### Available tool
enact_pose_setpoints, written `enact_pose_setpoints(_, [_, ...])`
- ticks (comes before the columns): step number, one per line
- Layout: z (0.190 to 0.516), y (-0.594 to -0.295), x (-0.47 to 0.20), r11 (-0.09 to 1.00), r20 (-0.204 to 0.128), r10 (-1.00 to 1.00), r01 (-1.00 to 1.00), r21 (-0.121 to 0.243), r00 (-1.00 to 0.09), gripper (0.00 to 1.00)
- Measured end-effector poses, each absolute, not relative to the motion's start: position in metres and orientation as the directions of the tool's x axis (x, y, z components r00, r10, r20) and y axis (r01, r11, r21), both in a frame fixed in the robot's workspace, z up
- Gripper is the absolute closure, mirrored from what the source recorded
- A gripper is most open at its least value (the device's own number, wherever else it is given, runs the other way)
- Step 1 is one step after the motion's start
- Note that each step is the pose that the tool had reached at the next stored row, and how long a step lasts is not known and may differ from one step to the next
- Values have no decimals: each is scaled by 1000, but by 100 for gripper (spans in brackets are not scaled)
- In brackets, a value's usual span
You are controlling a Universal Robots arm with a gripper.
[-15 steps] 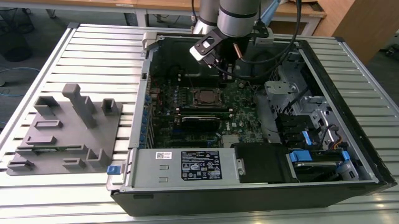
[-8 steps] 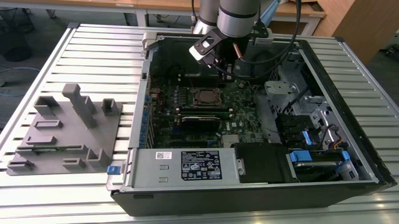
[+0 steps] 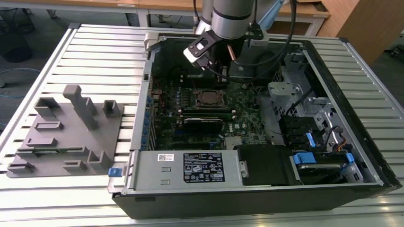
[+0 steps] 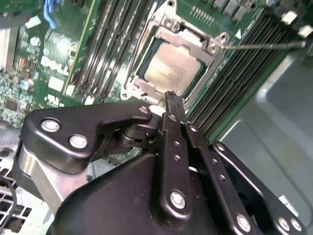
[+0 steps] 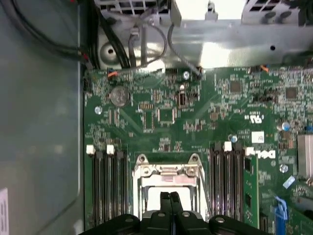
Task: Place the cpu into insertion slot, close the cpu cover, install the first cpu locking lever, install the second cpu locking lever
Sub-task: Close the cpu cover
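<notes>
Hovering with gripper (image 4: 169,96) fingers pressed together, holding nothing. Lying just ahead: cpu (image 4: 168,71) seated in insertion slot (image 4: 141,89), cpu cover (image 4: 194,41) framing it. Judging chip light, stiff, fragile; favouring edge grasp.

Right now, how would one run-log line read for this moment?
cpu: in insertion slot | cpu cover: down over cpu | claw: shut, empty, near slot edge | locking lever: sticking out
</notes>
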State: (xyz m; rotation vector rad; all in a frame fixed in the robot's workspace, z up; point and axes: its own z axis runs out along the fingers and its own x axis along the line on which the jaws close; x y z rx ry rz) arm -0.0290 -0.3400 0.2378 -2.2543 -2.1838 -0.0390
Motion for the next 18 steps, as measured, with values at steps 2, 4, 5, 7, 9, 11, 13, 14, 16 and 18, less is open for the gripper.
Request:
enact_pose_setpoints(2, [236,-340,-32,-32,20,999,999,15,32,89])
enact_pose_setpoints(4, [234,-340,-36,-32,20,999,999,15,32,89])
enact_pose_setpoints(5, [234,-340,-38,-32,20,999,999,15,32,89])
enact_pose_setpoints(7, [232,-340,-43,-32,20,999,999,15,32,89])
enact_pose_setpoints(9, [230,-340,-48,-32,20,999,999,15,32,89])
enact_pose_setpoints(11, [229,-340,-49,-32,19,999,999,15,32,89])
enact_pose_setpoints(13, [229,-340,-49,-32,18,999,999,15,31,89])
enact_pose_setpoints(14, [229,-340,-49,-32,18,999,999,15,31,89])
enact_pose_setpoints(16, [228,-340,-49,-32,18,999,999,15,32,89])
enact_pose_setpoints(18, [228,-340,-49,-32,18,999,999,15,32,89])
